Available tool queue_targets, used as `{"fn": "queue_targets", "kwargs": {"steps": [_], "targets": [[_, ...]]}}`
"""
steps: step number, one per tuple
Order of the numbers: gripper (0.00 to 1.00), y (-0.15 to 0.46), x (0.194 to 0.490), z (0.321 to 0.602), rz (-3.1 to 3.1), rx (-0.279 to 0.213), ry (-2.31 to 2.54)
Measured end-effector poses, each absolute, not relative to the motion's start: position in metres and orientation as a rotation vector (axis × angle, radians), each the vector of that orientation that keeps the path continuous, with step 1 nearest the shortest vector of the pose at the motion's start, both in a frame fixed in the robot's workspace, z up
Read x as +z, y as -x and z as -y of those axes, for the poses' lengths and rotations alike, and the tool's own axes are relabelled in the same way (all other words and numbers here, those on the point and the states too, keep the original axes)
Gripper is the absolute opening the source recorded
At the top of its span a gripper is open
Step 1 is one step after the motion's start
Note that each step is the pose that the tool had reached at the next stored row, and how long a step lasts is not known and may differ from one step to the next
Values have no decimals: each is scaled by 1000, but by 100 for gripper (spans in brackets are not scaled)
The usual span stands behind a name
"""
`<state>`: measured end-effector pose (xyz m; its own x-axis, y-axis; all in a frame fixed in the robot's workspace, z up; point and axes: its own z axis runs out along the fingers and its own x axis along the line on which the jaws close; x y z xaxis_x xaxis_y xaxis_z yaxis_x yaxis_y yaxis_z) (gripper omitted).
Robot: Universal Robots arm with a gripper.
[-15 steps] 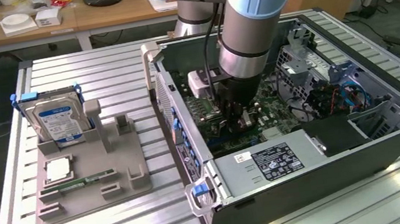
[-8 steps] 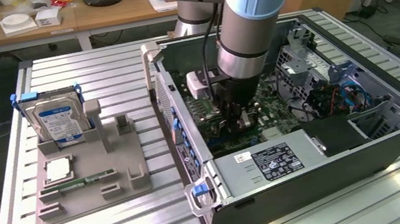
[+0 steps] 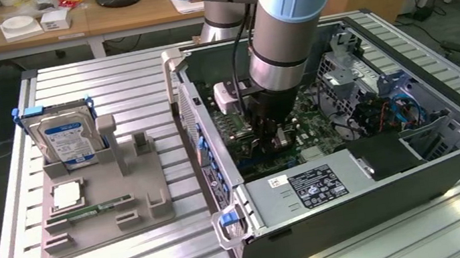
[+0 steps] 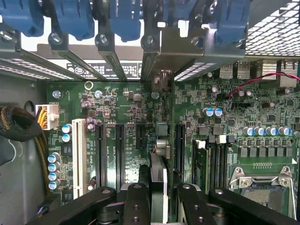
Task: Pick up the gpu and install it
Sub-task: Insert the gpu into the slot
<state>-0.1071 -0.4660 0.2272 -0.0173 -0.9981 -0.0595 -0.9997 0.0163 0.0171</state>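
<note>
The gpu [image 4: 158,185] is held edge-on by the partly closed gripper [image 4: 158,197], just above the motherboard [image 4: 131,101] slots.

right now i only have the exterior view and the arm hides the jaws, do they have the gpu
Observer: Yes. In the wrist view the gpu stands edge-on between the jaws, gripped on both faces.
Operator: is it over a slot
Observer: It sits over the motherboard, lined up between a short black slot and a long black slot. I can't tell whether it is seated.
Operator: anything plugged in those two
Observer: No, both slots look empty.
</note>
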Motion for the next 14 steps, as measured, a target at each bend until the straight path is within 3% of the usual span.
{"fn": "queue_targets", "kwargs": {"steps": [14], "targets": [[27,107,224,466,-2217,84,2181]]}}
